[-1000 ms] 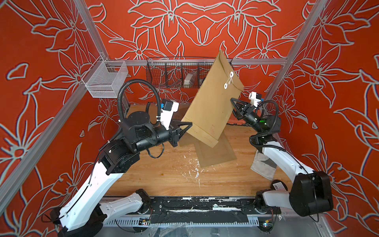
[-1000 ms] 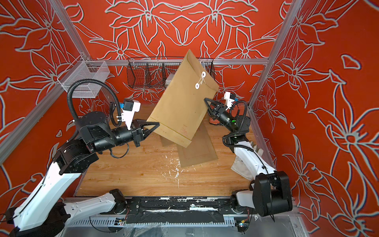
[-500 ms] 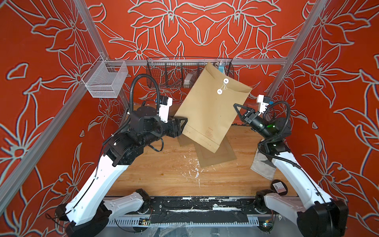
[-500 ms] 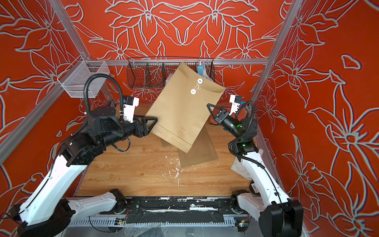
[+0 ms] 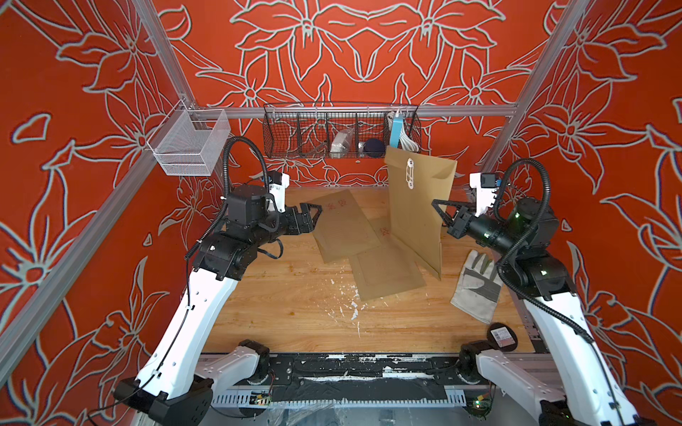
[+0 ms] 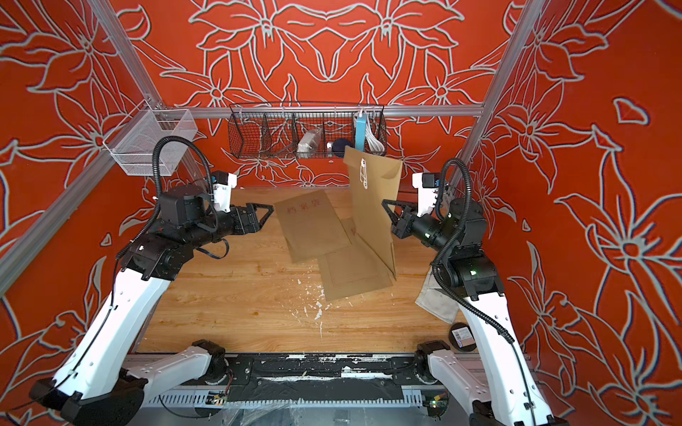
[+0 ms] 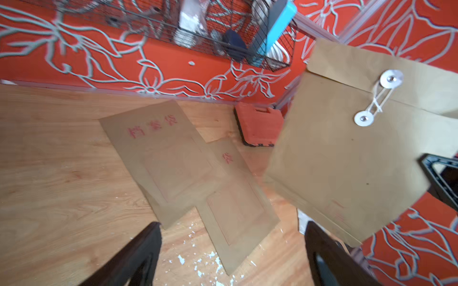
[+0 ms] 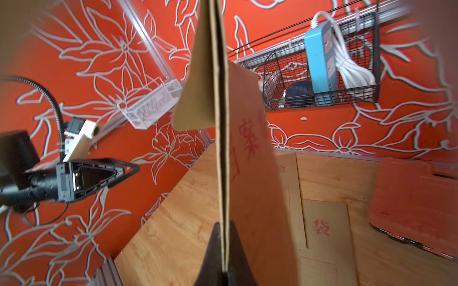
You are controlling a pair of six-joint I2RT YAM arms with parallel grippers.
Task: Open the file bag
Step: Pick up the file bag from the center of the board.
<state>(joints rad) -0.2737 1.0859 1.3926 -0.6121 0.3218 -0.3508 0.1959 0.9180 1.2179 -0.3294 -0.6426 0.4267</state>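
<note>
Right wrist | right gripper [image 8: 224, 225] clamps file bag [image 8: 250, 178] edge; tie hid. | left gripper [image 5: 316, 218] wide, off bag; glove [image 6: 430, 304] unseen.

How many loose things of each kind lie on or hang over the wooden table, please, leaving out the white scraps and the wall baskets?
Kraft file bags: 3 (held bag, far flat bag, near flat bag)
Grey glove: 1
Black disc: 1
Red block: 1
Total: 6
</note>
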